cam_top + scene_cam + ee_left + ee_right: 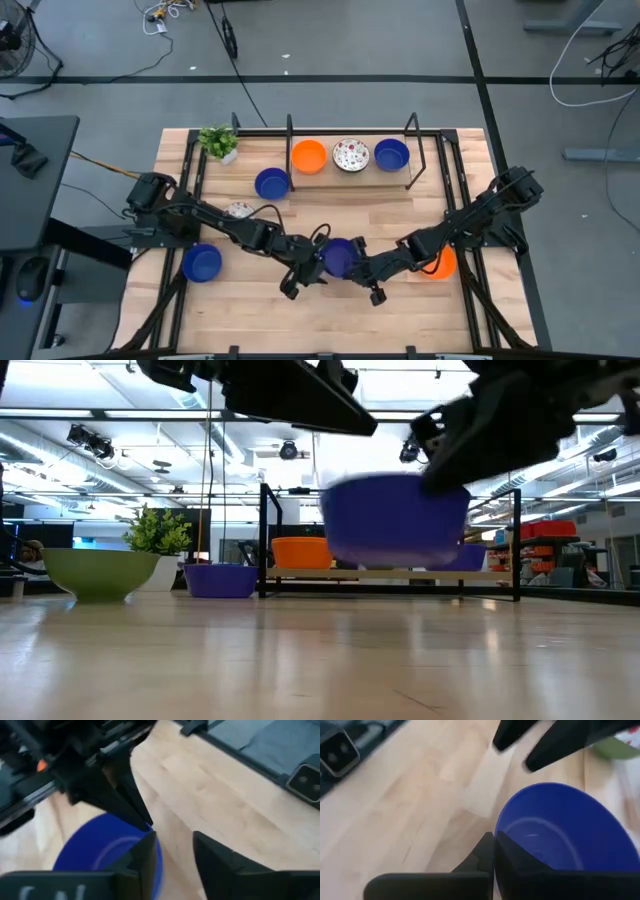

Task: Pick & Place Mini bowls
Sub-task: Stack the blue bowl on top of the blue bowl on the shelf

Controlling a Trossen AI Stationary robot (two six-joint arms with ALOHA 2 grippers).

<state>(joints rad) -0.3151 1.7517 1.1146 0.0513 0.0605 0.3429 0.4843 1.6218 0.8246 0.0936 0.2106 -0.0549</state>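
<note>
Meeting over the middle of the table's near half, both grippers crowd one blue bowl (339, 256); in the low view it hangs clear above the wooden table (420, 310), not touching the boards. The right gripper (494, 851) has its fingers pinched narrow on the bowl's rim, one finger inside, one outside; the left gripper (172, 855) sits just beside the same bowl with its fingers parted and nothing between them, one finger (145, 857) touching or nearly touching the rim, I cannot tell which.

Elsewhere, an orange bowl (309, 156), a white speckled bowl (351, 154) and another blue bowl (391, 154) stand in a row on the black-framed rack (412, 150) at the far side; a blue bowl (272, 183) sits on the table just left of the rack; a further blue bowl (201, 263) rests near the left edge; an orange bowl (442, 263) peeks from under the right arm; a small patterned bowl (239, 209) shows beside the left arm; a potted green plant (218, 141) stands at the far left corner.
</note>
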